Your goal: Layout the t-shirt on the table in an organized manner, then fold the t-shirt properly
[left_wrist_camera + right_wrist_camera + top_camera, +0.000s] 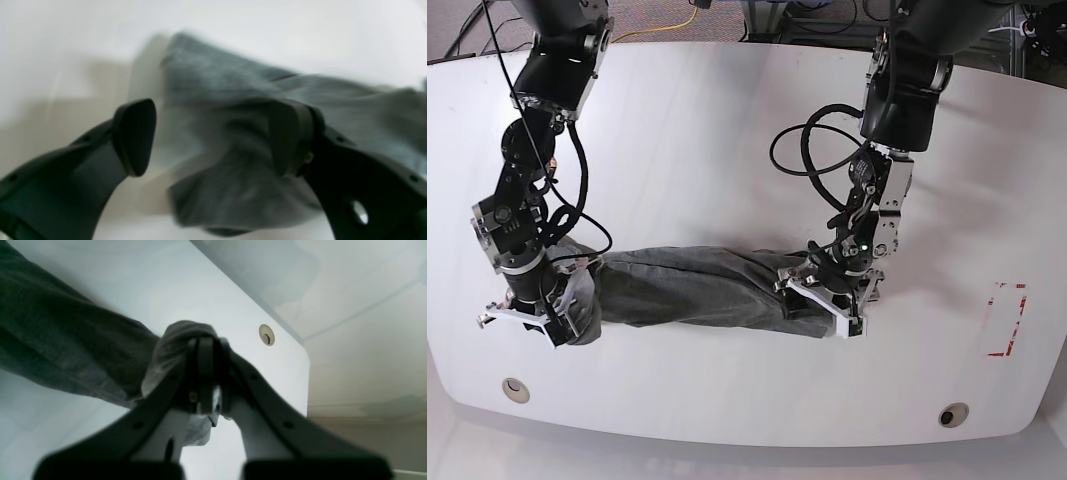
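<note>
The grey t-shirt [687, 285] is bunched into a long band running across the white table [727, 130]. At the band's left end in the base view, my right gripper [549, 312] is shut on the cloth. The right wrist view shows its fingertips [206, 350] pinching a fold of the t-shirt [66, 353] above the table [166, 283]. My left gripper [829, 303] is over the band's other end. In the left wrist view it [213, 140] stands open over the blurred t-shirt [227, 86], one finger [135, 136] off the cloth's edge and the other above it.
A red tape rectangle [1007, 320] marks the table's right side. Two round cable holes [515, 388] [953, 413] sit near the front edge, one of them [267, 334] close to the right gripper. Black cables [807, 150] loop beside the left arm.
</note>
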